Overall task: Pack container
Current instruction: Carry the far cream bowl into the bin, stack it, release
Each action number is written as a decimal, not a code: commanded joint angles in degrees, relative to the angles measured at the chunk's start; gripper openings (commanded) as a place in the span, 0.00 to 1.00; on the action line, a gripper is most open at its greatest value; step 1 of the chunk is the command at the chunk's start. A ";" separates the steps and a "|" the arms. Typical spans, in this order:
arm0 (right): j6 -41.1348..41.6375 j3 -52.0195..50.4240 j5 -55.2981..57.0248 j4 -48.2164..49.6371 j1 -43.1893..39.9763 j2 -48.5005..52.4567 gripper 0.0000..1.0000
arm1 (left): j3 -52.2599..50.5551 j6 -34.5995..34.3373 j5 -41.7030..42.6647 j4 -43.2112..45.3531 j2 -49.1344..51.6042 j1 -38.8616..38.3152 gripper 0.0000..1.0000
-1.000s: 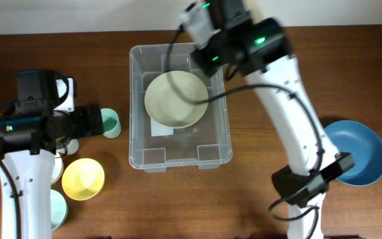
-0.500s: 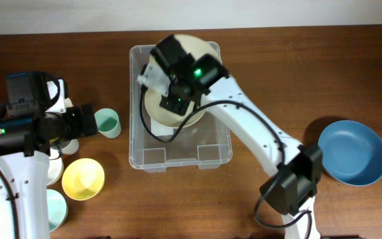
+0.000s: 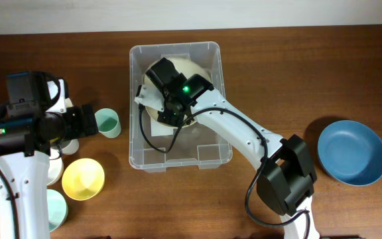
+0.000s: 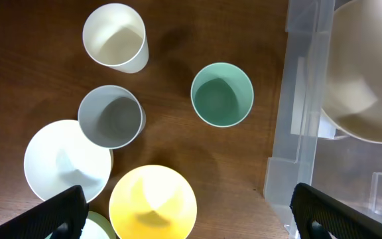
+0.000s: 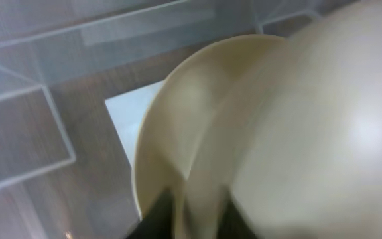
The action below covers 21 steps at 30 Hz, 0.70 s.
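Observation:
The clear container [image 3: 135, 136] stands mid-table; its wall shows in the left wrist view [image 4: 297, 99]. My right gripper [image 3: 169, 106] is down inside it, starting to open on the rim of a cream bowl [image 3: 201, 70]. In the right wrist view that bowl [image 5: 323, 133] fills the right side, and my gripper [image 5: 201, 216] is letting go of its rim. A second cream bowl [image 5: 171, 133] lies just under it, over the white label [image 5: 128, 109]. My left gripper [image 3: 85, 123] is open and empty, left of the container, over the cups [image 4: 191, 222].
A teal cup [image 3: 107, 123] stands just past the left gripper, also seen from the left wrist [image 4: 222, 93]. A grey cup [image 4: 110, 116], a white cup [image 4: 115, 36], a white bowl [image 4: 65, 159] and a yellow bowl [image 3: 83, 178] crowd the left. A blue bowl [image 3: 352, 152] sits far right.
My right arm swung from the container's back right corner to its left inside, bringing the held cream bowl down over the bowl lying there. The left arm shifted slightly left, then stayed still.

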 commanded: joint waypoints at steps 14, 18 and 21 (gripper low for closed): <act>21.66 8.11 17.07 0.52 -2.47 -7.21 0.52 | 1.14 -0.79 -0.22 0.00 -1.05 0.28 1.00; 40.52 11.43 27.54 -2.89 -8.52 -13.22 0.61 | 1.14 -0.79 -0.22 -0.07 -1.05 0.28 1.00; 54.38 11.50 27.43 -8.57 -16.04 -17.31 0.62 | 1.14 -0.79 -0.20 -0.11 -1.05 0.28 1.00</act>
